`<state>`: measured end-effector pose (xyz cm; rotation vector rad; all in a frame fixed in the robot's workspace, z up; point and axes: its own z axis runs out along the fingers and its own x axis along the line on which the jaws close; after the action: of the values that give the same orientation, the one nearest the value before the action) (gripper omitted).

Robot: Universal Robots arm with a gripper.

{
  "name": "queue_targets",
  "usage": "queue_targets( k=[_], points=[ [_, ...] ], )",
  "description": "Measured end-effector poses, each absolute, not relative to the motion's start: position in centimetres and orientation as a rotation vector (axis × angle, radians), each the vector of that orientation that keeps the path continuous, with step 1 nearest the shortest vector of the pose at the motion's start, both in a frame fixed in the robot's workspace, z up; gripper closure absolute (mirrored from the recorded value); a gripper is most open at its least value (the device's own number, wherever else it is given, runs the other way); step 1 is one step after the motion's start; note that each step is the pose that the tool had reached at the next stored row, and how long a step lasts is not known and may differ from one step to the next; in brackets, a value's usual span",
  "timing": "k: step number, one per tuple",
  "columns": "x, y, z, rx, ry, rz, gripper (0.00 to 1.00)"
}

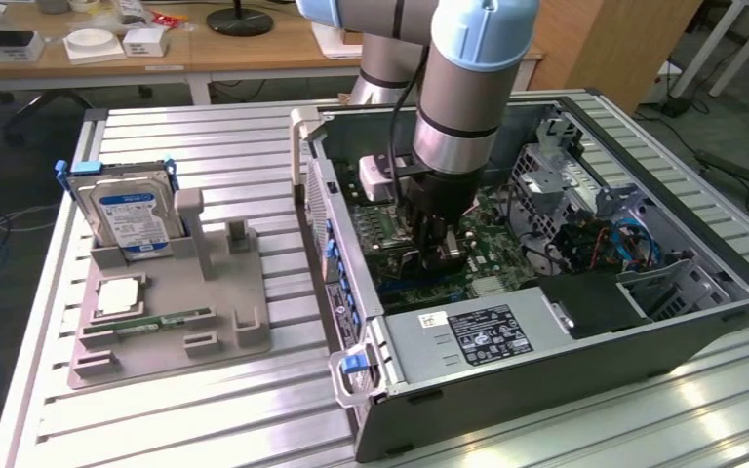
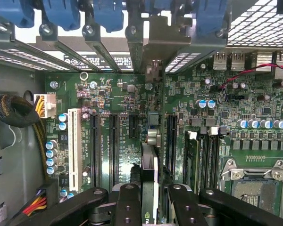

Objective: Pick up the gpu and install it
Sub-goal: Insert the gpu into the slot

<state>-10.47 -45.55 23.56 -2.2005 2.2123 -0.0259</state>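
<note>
- on the exterior view's left, a grey holder tray (image 1: 173, 322) was seen on the slatted metal table (image 1: 192, 429).
- a silver hard drive with a blue label (image 1: 132, 216) was stood upright in the tray's rear slot.
- a slim green memory stick (image 1: 167, 319) was stood on its long edge in the tray's holders, nearer the front.
- to the right of the tray, an open computer case (image 1: 531, 331) was placed on its side, with the motherboard (image 1: 498, 253) exposed.
- the robot arm (image 1: 472, 88) was lowered into the case from above, over the motherboard.
- the gripper (image 2: 149, 197) was found partly closed, its black fingers (image 2: 127, 202) clamped on either side of the gpu (image 2: 150, 167).
- the gpu was held on edge between the fingers, directly over the expansion slots (image 2: 111, 146), its far end reaching to the bracket openings in the case's rear wall (image 2: 151, 52).
- whether the card was fully seated in its slot could not be told.
- a power supply with a label (image 1: 479, 336) was seen at the case's near end.
</note>
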Motion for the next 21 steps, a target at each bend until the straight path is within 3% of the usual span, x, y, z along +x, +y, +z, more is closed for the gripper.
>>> queue_targets(
  k=[21],
  points=[
    [-10.70,-45.55,23.57,-2.196,2.208,-0.034,0.73]
  ],
)
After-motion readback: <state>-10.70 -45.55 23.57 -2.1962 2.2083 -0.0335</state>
